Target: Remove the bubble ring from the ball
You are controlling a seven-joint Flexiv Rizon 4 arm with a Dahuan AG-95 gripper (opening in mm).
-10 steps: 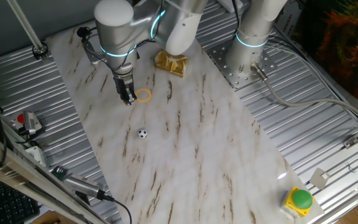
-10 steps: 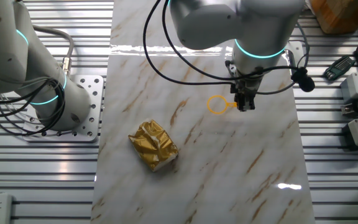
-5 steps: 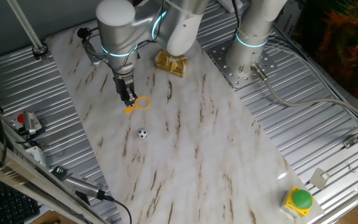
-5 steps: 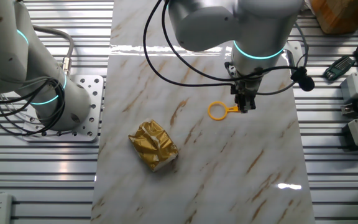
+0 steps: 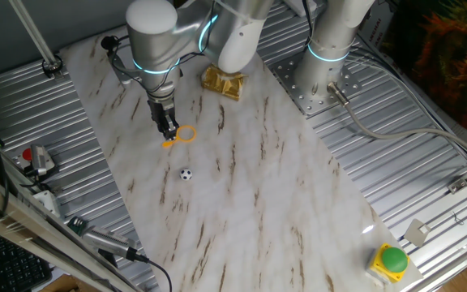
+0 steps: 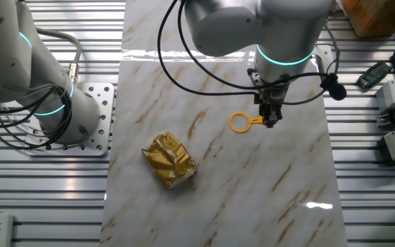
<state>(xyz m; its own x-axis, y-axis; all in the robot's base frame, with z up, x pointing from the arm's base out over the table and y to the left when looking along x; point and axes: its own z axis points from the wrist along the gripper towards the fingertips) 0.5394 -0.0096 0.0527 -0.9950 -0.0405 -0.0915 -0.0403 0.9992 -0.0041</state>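
Since a second ago the bubble ring [image 5: 183,135] has slid from beside the fingers [image 5: 169,130] to a spot lower on the tabletop [image 5: 242,186], and it now lies flat, where before it sat up at the fingertips. From the half-second picture to now nothing has visibly shifted. In one fixed view the hoop sits at about 3 o'clock of the fingers, its short handle pointing toward 8 o'clock beneath them. The ball [image 5: 186,173] rests apart from the ring, at roughly 6 o'clock of it, outside the hoop. In the other fixed view the ring [image 6: 240,123] lies at 9 o'clock of the fingers [image 6: 269,122], handle reaching to them. Whether the fingers pinch the handle or stand slightly parted I cannot tell. A gold foil packet [image 6: 169,160] lies well apart.
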